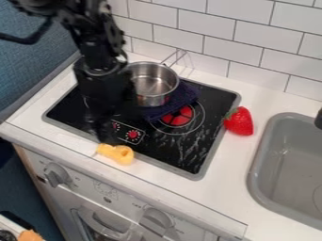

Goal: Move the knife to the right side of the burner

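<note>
One cooktop (215,98) sits in the counter (234,162) by white tiles (215,44); I cannot tell whether the gripper (104,134) is open.

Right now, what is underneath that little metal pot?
A dark blue cloth shows along the near and right side of the pot. The pot covers whatever lies beneath its base, so how far the cloth runs under can't be seen.
</note>
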You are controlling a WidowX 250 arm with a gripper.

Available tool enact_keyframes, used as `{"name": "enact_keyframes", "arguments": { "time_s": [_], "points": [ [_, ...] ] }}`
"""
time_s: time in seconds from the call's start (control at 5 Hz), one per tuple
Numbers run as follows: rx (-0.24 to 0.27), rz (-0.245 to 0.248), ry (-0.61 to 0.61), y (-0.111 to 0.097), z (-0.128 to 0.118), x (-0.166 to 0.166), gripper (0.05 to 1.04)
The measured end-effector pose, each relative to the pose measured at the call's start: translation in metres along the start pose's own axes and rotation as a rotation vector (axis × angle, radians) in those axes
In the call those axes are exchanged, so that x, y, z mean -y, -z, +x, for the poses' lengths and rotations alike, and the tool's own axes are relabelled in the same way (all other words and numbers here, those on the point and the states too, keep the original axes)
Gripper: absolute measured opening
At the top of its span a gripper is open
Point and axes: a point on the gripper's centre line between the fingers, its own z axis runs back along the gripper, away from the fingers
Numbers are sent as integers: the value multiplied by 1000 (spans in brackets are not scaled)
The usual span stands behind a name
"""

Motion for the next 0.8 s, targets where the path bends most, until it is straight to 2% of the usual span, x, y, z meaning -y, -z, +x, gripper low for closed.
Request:
{"name": "enact_keyframes", "arguments": {
  "time_s": [0.2,0.4,0.6,0.8],
  "points": [
    [32,19,-6,3,-4,-1,1000],
    [35,33,6,7,-3,-2,1000],
    [58,57,3,7,0,-11,1000],
    [69,42,-4,11,1,-11,1000]
  ]
}}
